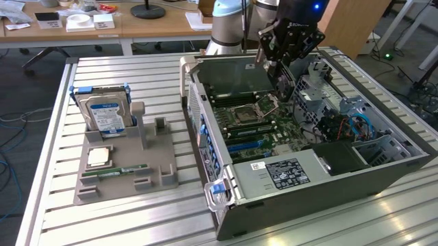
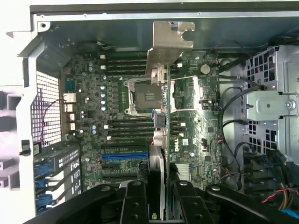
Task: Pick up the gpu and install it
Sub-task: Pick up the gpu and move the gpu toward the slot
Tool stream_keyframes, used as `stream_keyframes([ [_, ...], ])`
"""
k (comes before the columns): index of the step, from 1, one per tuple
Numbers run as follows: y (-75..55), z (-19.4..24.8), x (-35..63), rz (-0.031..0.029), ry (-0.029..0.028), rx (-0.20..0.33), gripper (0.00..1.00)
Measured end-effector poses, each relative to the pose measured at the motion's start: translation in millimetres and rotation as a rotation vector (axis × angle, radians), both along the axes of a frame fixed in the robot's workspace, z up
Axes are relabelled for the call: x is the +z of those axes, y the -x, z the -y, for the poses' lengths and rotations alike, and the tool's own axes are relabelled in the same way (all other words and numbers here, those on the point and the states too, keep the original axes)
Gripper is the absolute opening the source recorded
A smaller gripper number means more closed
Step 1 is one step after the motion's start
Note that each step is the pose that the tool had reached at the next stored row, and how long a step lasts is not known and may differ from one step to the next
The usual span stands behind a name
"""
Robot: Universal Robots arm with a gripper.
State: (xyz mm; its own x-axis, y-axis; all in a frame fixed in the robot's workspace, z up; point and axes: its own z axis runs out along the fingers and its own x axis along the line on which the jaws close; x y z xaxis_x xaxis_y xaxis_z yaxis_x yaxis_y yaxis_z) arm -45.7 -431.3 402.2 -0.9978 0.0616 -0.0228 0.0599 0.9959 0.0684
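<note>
— What sits nearest the wrist camera?
— The gripper; its jaws are partly closed, clamped on the gpu, which runs edge-on between them.
— And farther off?
— The card's metal bracket at its far end; beyond lies the motherboard; all inside the open computer case.

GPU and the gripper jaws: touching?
Touching. The wrist view shows the gpu edge-on, pinched between the jaws of the gripper, one on each side of the card with no gap.
</note>
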Motion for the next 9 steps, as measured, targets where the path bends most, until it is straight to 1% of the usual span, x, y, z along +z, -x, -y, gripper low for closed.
stream_keyframes([
  [9,-9.4,0.0,-0.2,0.0,0.0,0.0,0.27],
])
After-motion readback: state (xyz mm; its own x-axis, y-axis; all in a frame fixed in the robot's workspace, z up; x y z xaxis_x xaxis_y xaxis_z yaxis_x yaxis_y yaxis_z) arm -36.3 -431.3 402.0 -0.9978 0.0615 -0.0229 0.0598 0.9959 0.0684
